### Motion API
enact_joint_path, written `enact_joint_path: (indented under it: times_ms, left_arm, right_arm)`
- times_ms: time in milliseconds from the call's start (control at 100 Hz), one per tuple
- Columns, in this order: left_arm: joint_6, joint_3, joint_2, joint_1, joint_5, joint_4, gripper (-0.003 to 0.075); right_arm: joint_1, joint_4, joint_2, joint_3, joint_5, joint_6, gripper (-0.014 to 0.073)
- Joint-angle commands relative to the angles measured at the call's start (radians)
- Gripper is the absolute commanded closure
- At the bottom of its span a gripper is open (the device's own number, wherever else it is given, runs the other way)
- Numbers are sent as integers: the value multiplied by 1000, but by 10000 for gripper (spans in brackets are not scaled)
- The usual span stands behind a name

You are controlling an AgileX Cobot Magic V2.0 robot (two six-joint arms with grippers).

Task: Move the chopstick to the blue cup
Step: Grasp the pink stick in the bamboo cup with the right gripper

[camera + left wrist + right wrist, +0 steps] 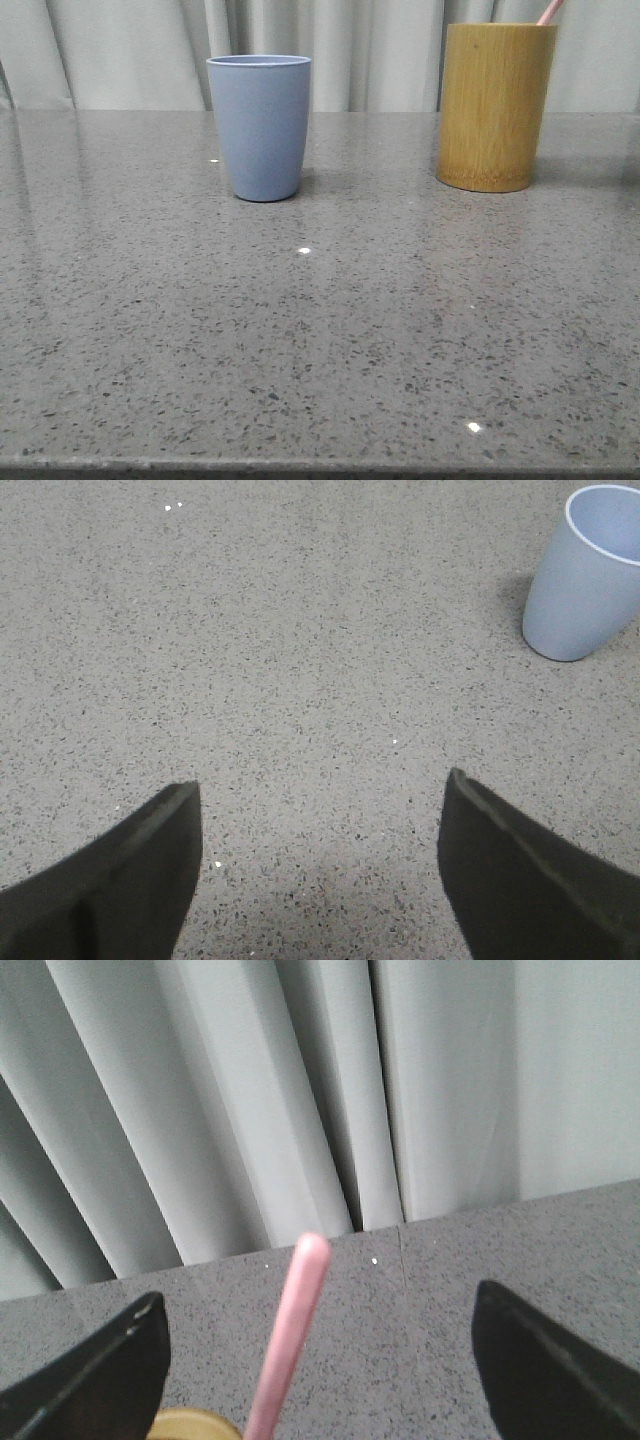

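The blue cup (260, 126) stands upright on the table at centre-left; it also shows in the left wrist view (583, 575). A pale pink chopstick (550, 11) sticks out of the bamboo holder (494, 105) at the back right; only its upper end shows. In the right wrist view the chopstick (292, 1340) rises between the two open fingers of my right gripper (320, 1305), touching neither. The holder's rim (190, 1426) shows just below. My left gripper (322, 788) is open and empty over bare table, away from the cup. Neither gripper shows in the front view.
The grey speckled table (320, 330) runs to a front edge near the camera. A pale pleated curtain (380, 50) hangs behind the table's back edge.
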Motion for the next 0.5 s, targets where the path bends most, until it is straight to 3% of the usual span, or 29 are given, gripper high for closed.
enact_joint_path:
  times_ms: [0, 280, 490]
  left_arm:
    - [-13, -24, 3, 2, -72, -10, 236]
    - [-13, -24, 3, 2, -72, -10, 236]
    - [-13, -24, 3, 2, -72, -10, 236]
  right_arm:
    - [-1, -5, -5, -60, -83, 5, -20]
    - [-1, -5, 19, -77, -68, 43, -3]
    - [-1, -5, 19, -77, -65, 48, 170]
